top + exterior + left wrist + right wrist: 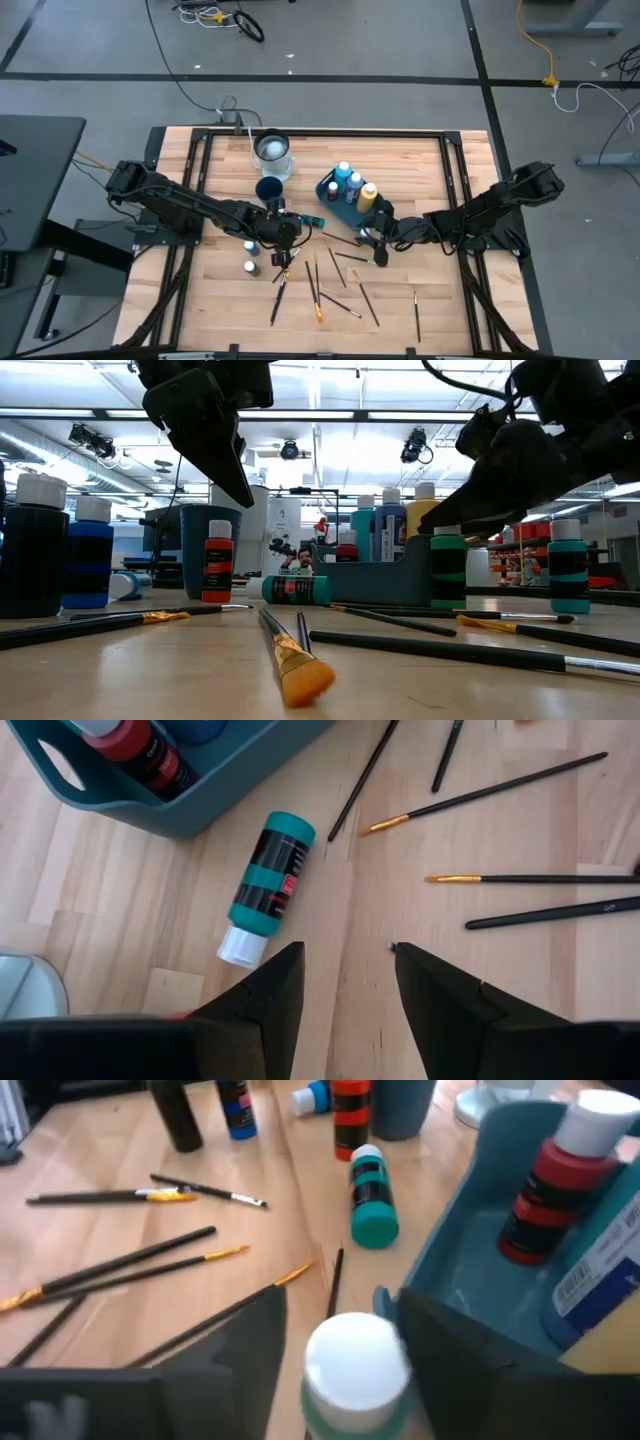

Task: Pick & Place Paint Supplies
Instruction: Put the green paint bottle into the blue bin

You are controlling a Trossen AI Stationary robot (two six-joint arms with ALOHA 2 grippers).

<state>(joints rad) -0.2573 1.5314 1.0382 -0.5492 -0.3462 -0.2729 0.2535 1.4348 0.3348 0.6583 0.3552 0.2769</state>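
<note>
Several paint bottles and dark-handled brushes [340,275] lie scattered over the wooden table. My right gripper [330,1295] is beside the teal tray [470,1280], closing on an upright teal bottle with a white cap [355,1365], which also shows in the low view [447,570]. My left gripper [347,952] hangs open above bare wood near the table's middle [285,235]. Just ahead of it a second teal bottle [268,880] lies on its side. The tray holds red, blue and yellow bottles [352,185]. My right gripper has its two fingers [440,1350] on opposite sides of the teal bottle's upper part, level with the white cap [390,1345]. They come slanting down from the table's right side. The bottle is upright, its base [447,603] on the table.
A dark blue cup [268,188] and a clear cup [272,150] stand behind the left gripper. Black, blue and red bottles [88,555] stand at the left, and another teal bottle [568,565] stands to the right in the low view. Brushes cross the near half of the table.
</note>
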